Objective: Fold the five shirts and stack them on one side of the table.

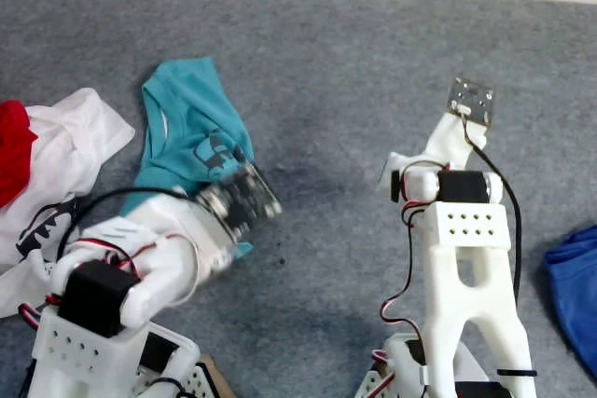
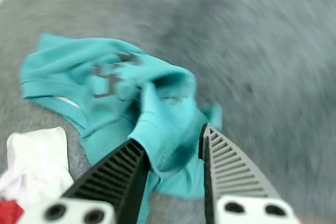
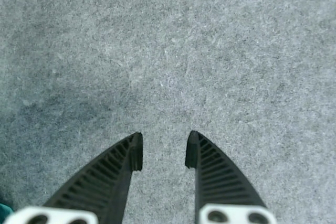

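Right now the left tool [image 2: 172,141] is over a bunched ridge of the teal shirt [image 2: 100,77] with its jaws apart; the shirt lies crumpled on the grey counter [image 1: 354,62], just beside a white shirt [image 1: 70,132] that is heaped with a red shirt [image 1: 9,151]. The right tool [image 3: 164,150] hangs spread apart over bare counter, well away from the teal cloth; a blue shirt [image 1: 574,291] lies off at the edge on that arm's side. My worry is the hold; it could catch a thick wad and not a hem or corner, so a pull would likely drag the shirt in a lump instead of laying it flat; the wad could also slide out of the jaws; and with the white shirt so near, a sweep that way might snag it and tangle the two. With no hold yet, spreading it for a fold looks hard.
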Robot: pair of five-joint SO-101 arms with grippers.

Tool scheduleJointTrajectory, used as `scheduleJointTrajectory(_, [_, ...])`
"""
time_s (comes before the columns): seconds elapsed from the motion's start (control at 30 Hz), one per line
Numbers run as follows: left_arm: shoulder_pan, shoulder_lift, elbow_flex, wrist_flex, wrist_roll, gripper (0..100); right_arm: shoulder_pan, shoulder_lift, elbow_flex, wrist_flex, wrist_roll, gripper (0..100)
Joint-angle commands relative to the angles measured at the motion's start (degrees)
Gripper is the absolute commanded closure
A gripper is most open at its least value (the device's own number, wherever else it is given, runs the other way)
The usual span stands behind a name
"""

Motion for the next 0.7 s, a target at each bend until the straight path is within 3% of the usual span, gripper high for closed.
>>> scheduleJointTrajectory(0.0, [-1.4, -0.5, -0.8, -5.5, 13.9, 84, -0.4, -1.4, -0.3, -0.7, -0.5, 85.3])
scheduleJointTrajectory(0.17, [-1.3, -0.5, -0.5, -11.4, 37.0, 84, -0.4, -1.4, -0.3, -0.7, -0.5, 85.3])
scheduleJointTrajectory(0.27, [-1.3, -0.5, 0.1, -12.8, 45.1, 84, -0.4, -1.4, -0.3, -0.7, -0.4, 85.3])
scheduleJointTrajectory(0.5, [-1.3, -0.5, 11.8, -14.0, 43.8, 84, -0.4, -1.4, -0.3, -0.7, -0.3, 85.3])
scheduleJointTrajectory(0.67, [-1.6, -0.5, 25.1, -20.4, 42.7, 84, -0.4, -1.4, -0.3, -0.8, -0.2, 85.3])
